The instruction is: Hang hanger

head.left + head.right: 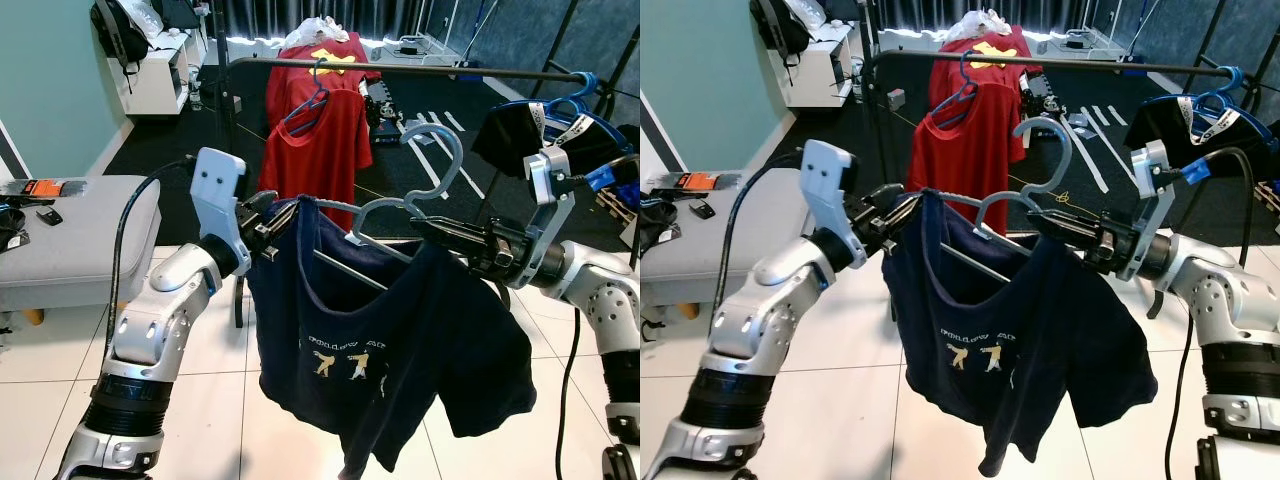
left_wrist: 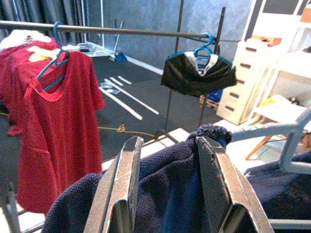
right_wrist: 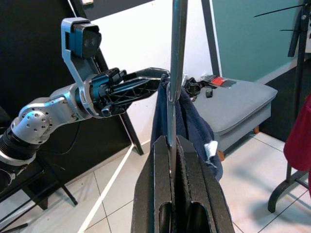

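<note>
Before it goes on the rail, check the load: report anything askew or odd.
The navy T-shirt sits crooked on the grey hanger: its left shoulder is pinched by the left gripper, while the right side sags low and bunched. The right gripper clamps the hanger itself, which is tilted.

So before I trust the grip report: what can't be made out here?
- Left gripper fingertips: buried in the navy shirt, head views.
- Grey hanger left end: under the shirt's shoulder.
- Shirt print: too small to read.
- Rail's right end: hidden behind the black garment and blue hangers.
</note>
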`<state>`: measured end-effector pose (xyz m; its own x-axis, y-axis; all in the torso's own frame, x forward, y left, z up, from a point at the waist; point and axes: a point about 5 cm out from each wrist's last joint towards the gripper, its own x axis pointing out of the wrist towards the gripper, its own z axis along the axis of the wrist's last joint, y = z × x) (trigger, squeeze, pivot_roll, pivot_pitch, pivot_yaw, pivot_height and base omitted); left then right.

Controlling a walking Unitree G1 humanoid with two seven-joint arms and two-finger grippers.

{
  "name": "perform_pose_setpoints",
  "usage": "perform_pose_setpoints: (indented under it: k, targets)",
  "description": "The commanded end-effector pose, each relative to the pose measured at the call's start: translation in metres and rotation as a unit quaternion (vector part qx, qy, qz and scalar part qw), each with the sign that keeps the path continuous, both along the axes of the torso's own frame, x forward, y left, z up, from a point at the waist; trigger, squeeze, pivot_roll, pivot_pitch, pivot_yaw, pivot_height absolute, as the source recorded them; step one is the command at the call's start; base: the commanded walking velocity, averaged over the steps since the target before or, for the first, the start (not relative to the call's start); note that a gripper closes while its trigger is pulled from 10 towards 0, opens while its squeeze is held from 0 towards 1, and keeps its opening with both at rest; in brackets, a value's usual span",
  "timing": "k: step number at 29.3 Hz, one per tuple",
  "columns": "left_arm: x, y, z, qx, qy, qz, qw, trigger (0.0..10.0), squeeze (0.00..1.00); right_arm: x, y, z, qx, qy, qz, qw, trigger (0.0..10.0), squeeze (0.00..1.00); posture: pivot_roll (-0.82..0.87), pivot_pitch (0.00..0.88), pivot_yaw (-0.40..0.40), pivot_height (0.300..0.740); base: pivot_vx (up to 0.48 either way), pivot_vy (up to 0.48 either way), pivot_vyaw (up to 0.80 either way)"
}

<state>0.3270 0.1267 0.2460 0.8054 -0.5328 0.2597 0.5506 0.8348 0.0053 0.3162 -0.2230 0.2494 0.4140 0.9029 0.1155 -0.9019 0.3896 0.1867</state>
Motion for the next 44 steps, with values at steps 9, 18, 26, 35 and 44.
perform_pose_setpoints:
  k: [9, 18, 26, 35, 44]
  targets:
    - [-0.007, -0.005, -0.003, -0.014, 0.014, -0.051, 0.999, 10.0, 0.0, 0.001, 0.005, 0.004, -0.006, -0.015, 0.003, 1.0, 0.0, 0.0, -0.02, 0.065, -0.027, 0.74, 0.0, 0.0, 0.0]
    - [-0.007, -0.014, -0.013, 0.049, 0.02, -0.049, 0.997, 10.0, 0.0, 0.001, 0.007, 0.005, -0.008, -0.017, 0.005, 1.0, 0.0, 0.0, -0.02, 0.063, -0.03, 0.74, 0.0, 0.0, 0.0]
    - [0.004, -0.008, -0.014, 0.071, 0.017, 0.021, 0.997, 10.0, 0.0, 0.002, 0.006, 0.005, -0.008, -0.018, 0.006, 1.0, 0.0, 0.0, -0.02, 0.065, -0.029, 0.74, 0.0, 0.0, 0.0]
    - [0.005, 0.003, -0.008, 0.052, 0.008, 0.048, 0.997, 10.0, 0.0, 0.001, 0.005, 0.003, -0.009, -0.017, 0.005, 1.0, 0.0, 0.0, -0.02, 0.069, -0.027, 0.74, 0.0, 0.0, 0.0]
    - [-0.001, 0.001, -0.007, 0.049, 0.003, 0.02, 0.999, 10.0, 0.0, 0.001, 0.004, 0.002, -0.008, -0.015, 0.005, 1.0, 0.0, 0.0, -0.02, 0.07, -0.028, 0.74, 0.0, 0.0, 0.0]
